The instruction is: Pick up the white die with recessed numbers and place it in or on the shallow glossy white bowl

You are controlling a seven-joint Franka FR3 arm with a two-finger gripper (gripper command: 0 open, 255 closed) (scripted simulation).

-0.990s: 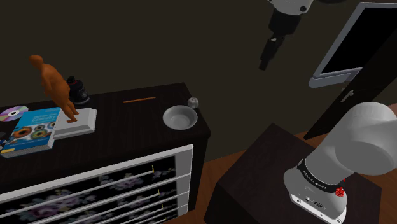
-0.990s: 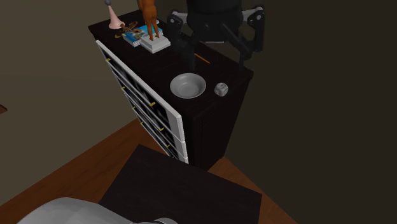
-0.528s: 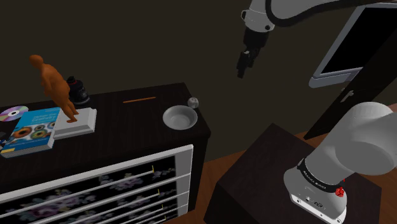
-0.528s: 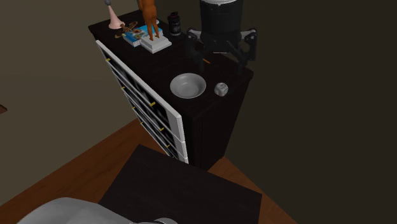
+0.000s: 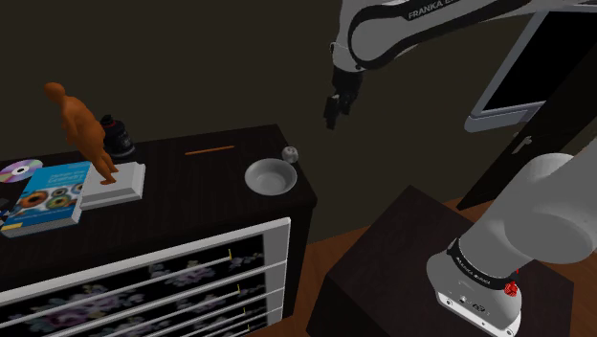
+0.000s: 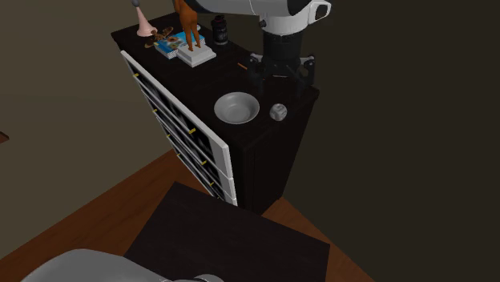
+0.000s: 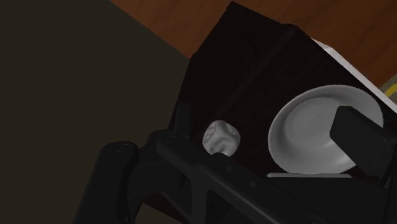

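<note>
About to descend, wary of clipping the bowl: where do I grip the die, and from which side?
Probably from straight above, closing on two opposite faces of the die. It is a rounded cube lying free on the dresser top, near its corner and apart from the bowl; pick the faces not facing the bowl.

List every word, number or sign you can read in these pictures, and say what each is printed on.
"FRANKA", followed by letters cut off at the picture's edge: on the white arm.
Lettering on the blue book: too small to read.
Print on the dark ring at the arm's base: too small to read.
Markings on the die: cannot be made out.
</note>
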